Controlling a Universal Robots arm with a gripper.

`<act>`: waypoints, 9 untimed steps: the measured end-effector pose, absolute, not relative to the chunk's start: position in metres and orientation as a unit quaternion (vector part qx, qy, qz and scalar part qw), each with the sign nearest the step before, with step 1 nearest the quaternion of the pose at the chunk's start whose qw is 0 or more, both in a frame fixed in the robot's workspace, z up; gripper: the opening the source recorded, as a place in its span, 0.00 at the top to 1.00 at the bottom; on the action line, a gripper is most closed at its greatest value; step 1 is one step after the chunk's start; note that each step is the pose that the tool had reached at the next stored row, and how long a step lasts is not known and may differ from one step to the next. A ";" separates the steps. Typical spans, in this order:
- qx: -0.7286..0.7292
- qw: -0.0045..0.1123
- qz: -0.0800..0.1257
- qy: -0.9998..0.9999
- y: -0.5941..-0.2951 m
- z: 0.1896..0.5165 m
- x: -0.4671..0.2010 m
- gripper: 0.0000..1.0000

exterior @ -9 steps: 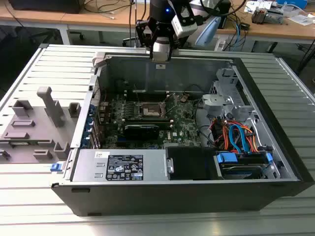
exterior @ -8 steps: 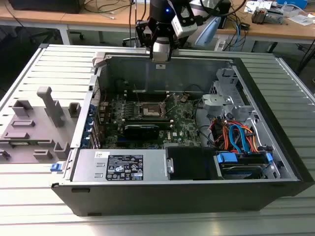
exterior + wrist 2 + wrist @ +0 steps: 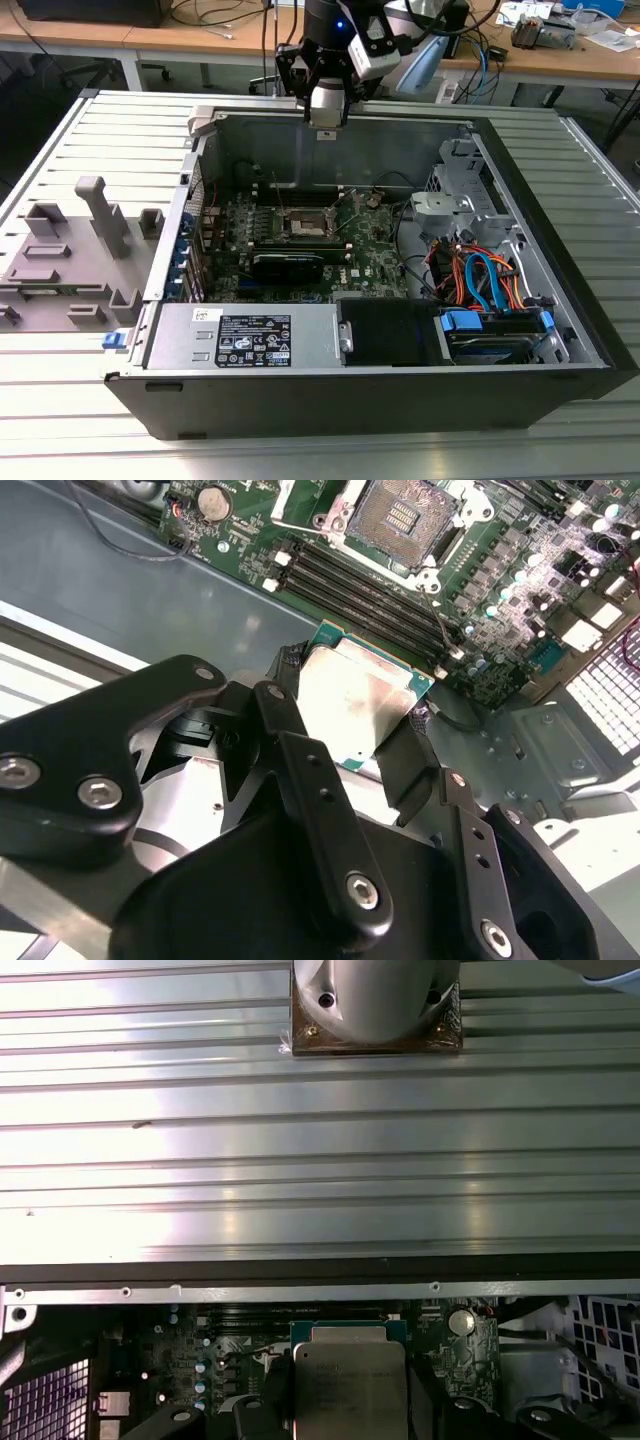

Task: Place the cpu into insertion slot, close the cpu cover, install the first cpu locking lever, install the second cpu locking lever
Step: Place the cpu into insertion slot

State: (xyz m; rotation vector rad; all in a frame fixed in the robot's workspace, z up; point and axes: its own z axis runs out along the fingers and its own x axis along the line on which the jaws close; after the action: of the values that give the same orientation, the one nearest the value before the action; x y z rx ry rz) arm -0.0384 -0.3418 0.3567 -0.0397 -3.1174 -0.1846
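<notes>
The jaws grip the cpu [image 3: 360,705] by 2 opposite edges, metal top toward the wrist and underside free, probably so it can seat level. The insertion slot [image 3: 405,515] lies uncovered on the motherboard [image 3: 520,590], apart from the chip. The arm [image 3: 328,60] points straight down over the far wall of the case [image 3: 300,390].

In the second wrist view the tool [image 3: 350,715] is clamping the cpu [image 3: 365,695], its fingers [image 3: 405,765] hiding two of the chip's edges, while the frame edge is cutting off the insertion slot [image 3: 405,510]. In the first wrist view the edge is cropping the cpu [image 3: 350,1385].
</notes>
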 end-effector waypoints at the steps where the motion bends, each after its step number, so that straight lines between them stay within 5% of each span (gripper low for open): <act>1: -0.013 0.009 -0.059 -0.998 -0.342 0.356 -0.038 0.45; 9: -0.012 0.009 -0.058 -0.998 -0.345 0.355 -0.038 0.45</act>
State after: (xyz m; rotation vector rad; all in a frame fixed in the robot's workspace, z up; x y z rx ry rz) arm -0.0384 -0.3447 0.3545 -0.0388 -3.1174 -0.1815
